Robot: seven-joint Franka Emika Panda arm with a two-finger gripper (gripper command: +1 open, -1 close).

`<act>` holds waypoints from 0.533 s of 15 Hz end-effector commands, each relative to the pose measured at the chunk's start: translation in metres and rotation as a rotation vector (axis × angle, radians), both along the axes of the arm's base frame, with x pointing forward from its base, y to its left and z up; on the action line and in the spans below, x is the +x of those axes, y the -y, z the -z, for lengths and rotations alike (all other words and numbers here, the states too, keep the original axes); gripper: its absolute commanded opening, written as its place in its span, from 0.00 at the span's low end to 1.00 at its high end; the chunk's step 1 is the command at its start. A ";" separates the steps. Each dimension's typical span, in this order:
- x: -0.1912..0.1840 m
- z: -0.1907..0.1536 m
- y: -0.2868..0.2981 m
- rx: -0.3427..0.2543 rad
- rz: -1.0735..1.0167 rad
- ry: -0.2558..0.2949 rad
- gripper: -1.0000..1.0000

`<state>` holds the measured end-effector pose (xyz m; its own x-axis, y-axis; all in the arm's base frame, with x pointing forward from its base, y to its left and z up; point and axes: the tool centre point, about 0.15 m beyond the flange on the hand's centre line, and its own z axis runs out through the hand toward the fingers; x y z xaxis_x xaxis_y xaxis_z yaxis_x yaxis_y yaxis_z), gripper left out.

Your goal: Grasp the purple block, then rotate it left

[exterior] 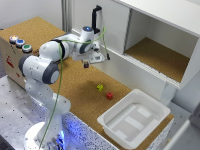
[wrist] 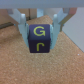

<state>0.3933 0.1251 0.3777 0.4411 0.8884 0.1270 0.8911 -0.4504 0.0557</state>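
Cork board covers the table (exterior: 75,85). Above it, the gripper (wrist: 42,24) has its two pale fingers (wrist: 22,22) closed against the sides of the small dark purple cube with yellow lettering (wrist: 41,38), lifted clear, directly between them.

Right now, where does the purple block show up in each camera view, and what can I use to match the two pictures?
Exterior view: the purple block is a small dark speck at the gripper, held above the cork surface.
Wrist view: the purple block fills the centre, yellow markings on its faces, clamped between the two fingers.
Shared landmark: the cork surface.
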 end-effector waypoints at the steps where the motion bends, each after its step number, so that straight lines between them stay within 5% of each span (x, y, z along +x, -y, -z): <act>1: -0.020 -0.002 -0.035 -0.031 -0.080 -0.020 0.00; 8: -0.028 0.040 -0.022 0.062 -0.304 -0.080 0.00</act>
